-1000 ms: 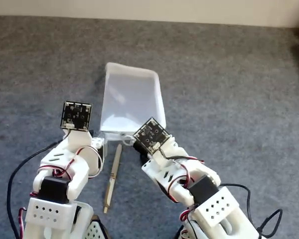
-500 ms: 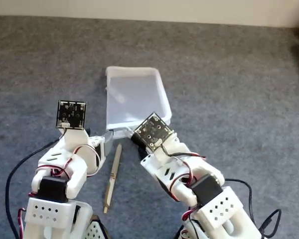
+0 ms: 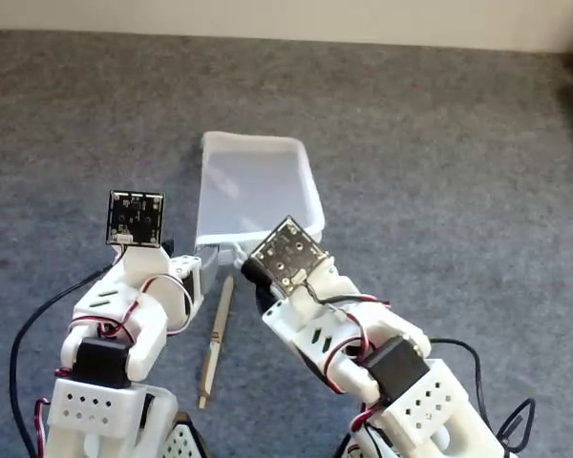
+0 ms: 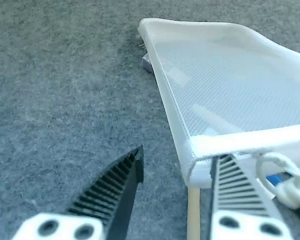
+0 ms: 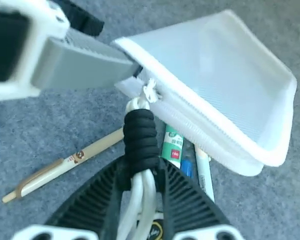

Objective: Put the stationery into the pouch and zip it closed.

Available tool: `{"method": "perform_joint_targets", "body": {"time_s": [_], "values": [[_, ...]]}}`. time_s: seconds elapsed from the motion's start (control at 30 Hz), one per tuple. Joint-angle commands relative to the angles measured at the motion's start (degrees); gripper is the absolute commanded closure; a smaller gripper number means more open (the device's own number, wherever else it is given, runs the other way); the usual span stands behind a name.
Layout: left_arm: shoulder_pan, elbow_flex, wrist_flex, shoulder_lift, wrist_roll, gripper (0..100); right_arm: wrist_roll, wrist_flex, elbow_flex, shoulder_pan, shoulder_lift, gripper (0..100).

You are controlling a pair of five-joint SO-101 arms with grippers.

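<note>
The white mesh pouch (image 3: 253, 186) lies mid-carpet with its near end raised. My right gripper (image 5: 141, 172) is shut on the zip pull (image 5: 140, 131), a black-wrapped white cord loop at the pouch's near corner (image 5: 145, 90). My left gripper (image 4: 180, 161) stands open with the same pouch corner (image 4: 192, 157) between its black and grey fingers. Under the raised zip edge lie a green-labelled tube (image 5: 173, 144), a blue pen (image 5: 186, 168) and a white pen (image 5: 203, 172); I cannot tell if they are inside. A beige pen (image 3: 215, 339) lies on the carpet between the arms.
Grey carpet (image 3: 439, 143) spreads on all sides. A pale wall base (image 3: 286, 14) runs along the far edge. The beige pen (image 5: 65, 165) lies loose beside the right gripper.
The pouch's near end swung to the right and then partly back, dragged by the right gripper. The left arm shifted slightly to the left.
</note>
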Motion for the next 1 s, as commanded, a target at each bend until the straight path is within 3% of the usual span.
{"method": "perform_joint_targets", "body": {"time_s": [0.0,0.13,0.37,0.63,0.97], "values": [[1.45,-0.57,-2.90,-0.84,0.26,79,-0.53,2.15,-4.88,-0.75,-1.10,99.3],[1.45,2.33,-8.09,-0.84,-0.44,85,-0.53,2.24,-5.14,-0.75,-1.10,99.3],[1.54,9.10,-17.05,-0.84,-8.18,92,-0.53,2.24,-5.14,-0.66,-1.10,99.3],[1.45,7.96,-16.79,-0.84,-8.18,99,-0.53,2.24,-5.14,-0.40,-1.10,99.3],[0.31,2.24,-6.24,-0.84,-7.91,99,-0.53,4.18,-4.79,4.44,-1.10,99.3]]}}
